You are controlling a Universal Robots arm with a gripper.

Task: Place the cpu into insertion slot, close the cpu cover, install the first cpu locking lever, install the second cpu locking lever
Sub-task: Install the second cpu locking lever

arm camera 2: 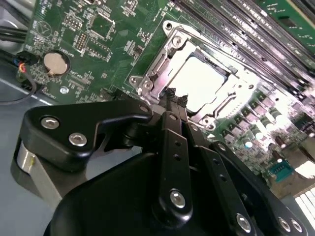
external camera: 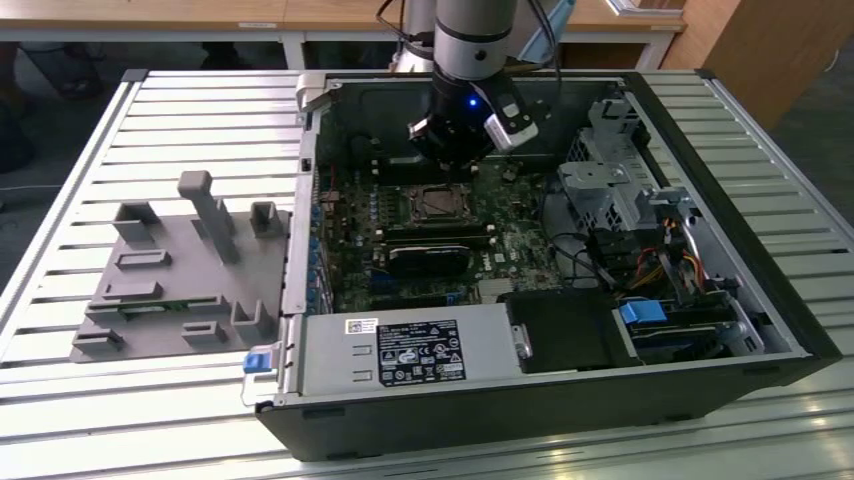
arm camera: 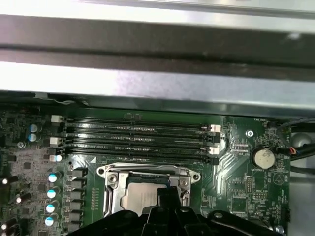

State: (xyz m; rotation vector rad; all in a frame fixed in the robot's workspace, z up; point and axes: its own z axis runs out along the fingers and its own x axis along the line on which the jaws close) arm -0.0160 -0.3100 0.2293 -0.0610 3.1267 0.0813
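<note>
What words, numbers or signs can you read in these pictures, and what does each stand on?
Black label in the exterior view: rows of print and symbols, too small to read.
White sticker beside it: not legible.
Green circuit board in both wrist views: white markings, too small to read.
No text can be quoted.

Exterior view looks down from afar; both wrist views closely share the insertion slot (arm camera 2: 197, 86).

A slatted metal workbench (external camera: 80, 400) gleams under bright overhead light, while pale wooden tables (external camera: 267, 20) on white legs and a wood-panelled cabinet (external camera: 761, 50) line the room behind.
</note>
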